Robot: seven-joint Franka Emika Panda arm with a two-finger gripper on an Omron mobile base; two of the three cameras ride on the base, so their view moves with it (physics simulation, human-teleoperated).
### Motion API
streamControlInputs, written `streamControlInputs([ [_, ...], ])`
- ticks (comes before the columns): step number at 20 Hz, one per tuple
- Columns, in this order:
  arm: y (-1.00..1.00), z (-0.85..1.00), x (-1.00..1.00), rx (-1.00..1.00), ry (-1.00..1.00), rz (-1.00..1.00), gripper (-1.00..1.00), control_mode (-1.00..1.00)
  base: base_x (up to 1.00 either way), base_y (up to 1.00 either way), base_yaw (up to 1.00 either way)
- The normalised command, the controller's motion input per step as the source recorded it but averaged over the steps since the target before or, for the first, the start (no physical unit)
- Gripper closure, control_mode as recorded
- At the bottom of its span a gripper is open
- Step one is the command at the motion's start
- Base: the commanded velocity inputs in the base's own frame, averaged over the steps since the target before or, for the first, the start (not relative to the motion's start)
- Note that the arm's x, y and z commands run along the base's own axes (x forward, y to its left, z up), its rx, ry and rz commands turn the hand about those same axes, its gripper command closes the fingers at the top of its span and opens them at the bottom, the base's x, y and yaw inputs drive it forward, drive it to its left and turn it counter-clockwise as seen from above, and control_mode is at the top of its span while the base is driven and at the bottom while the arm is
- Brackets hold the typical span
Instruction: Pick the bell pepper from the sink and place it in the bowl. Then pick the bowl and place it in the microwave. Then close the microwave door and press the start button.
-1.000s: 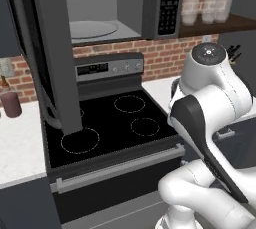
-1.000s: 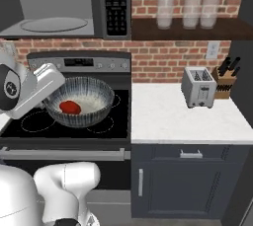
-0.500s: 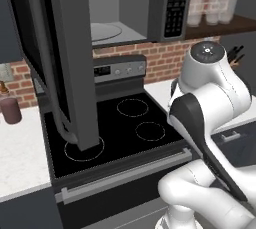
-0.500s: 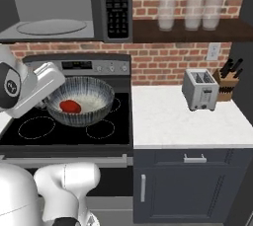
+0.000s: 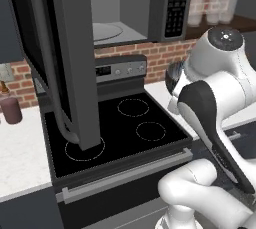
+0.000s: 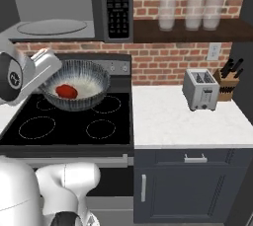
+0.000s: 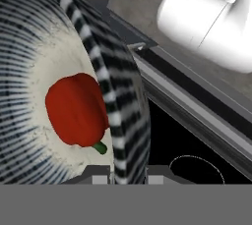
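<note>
My gripper (image 7: 125, 172) is shut on the rim of the striped grey-and-white bowl (image 6: 81, 83), one finger on each side of the wall. The red bell pepper (image 6: 66, 91) lies inside the bowl (image 7: 115, 116); up close the pepper (image 7: 76, 108) rests on the pale bottom. The bowl hangs above the front of the stove, below the microwave (image 6: 64, 3), which stands open with its light interior (image 5: 112, 30) and glass plate in sight. The microwave door (image 5: 60, 53) swings out toward the camera at the left. The sink is out of view.
A black cooktop (image 6: 74, 126) lies under the bowl. The keypad strip (image 6: 118, 3) is at the microwave's right. On the white counter (image 6: 173, 126) stand a toaster (image 6: 200, 89) and a knife block (image 6: 228, 77). Glasses (image 6: 190, 10) sit on the shelf above.
The bowl, held in the gripper with the pepper in it, has risen a little above the stove toward the microwave. The left base view has shifted slightly.
</note>
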Motion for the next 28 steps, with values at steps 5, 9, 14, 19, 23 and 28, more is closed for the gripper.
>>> streamControlInputs([
  [5,0.09,0.59,0.48,0.0,-0.11,0.38,1.0,-1.0,0.0,0.0,0.0],
  [9,0.23,0.44,0.42,-0.12,-0.18,0.45,1.0,-1.0,0.0,0.0,0.0],
  [14,0.21,0.51,0.45,-0.24,-0.2,0.35,1.0,-1.0,0.0,0.0,0.0],
  [19,0.06,0.61,0.7,-0.23,-0.14,0.27,1.0,-1.0,0.0,0.0,0.0],
  [23,0.0,0.57,0.81,-0.17,-0.1,0.27,1.0,-1.0,0.0,0.0,0.0],
  [28,0.0,0.33,0.98,-0.14,-0.03,0.26,1.0,-1.0,0.0,0.0,0.0],
])
